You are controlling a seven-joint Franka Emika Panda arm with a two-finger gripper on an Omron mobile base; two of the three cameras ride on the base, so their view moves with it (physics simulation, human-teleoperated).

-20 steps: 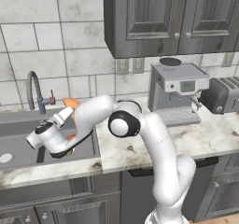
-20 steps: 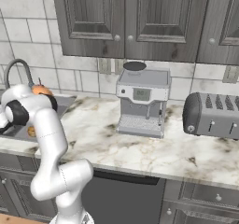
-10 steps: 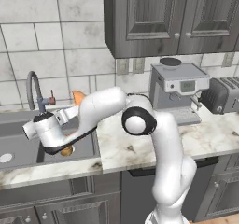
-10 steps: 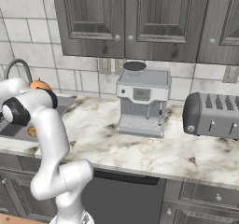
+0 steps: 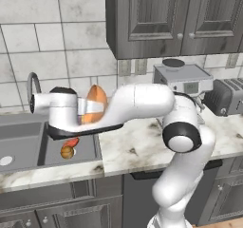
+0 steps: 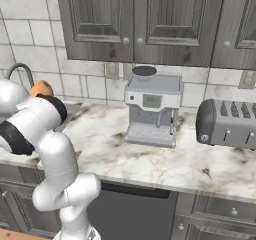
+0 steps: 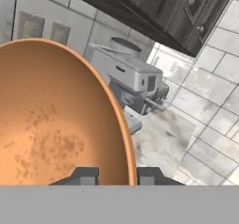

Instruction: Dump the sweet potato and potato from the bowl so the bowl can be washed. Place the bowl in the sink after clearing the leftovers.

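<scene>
We see a glossy white arm (image 5: 142,101) of rounded tubular links, joined by dark bands with round black caps at elbow and shoulder. Its blocky white hand (image 7: 112,175) carries a black band and ends in two small dark grey square-tipped fingers (image 7: 84,175).

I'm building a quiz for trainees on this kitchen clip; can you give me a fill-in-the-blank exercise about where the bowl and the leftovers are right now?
1. The end effector is shut on the rim of the ____.
2. The sweet potato and the potato lie in the ____.
3. In the hand view the inside of the bowl is ____ of food.
4. On the counter, the coffee machine stands beside the ____.

Missing words: bowl; sink; empty; toaster
</scene>
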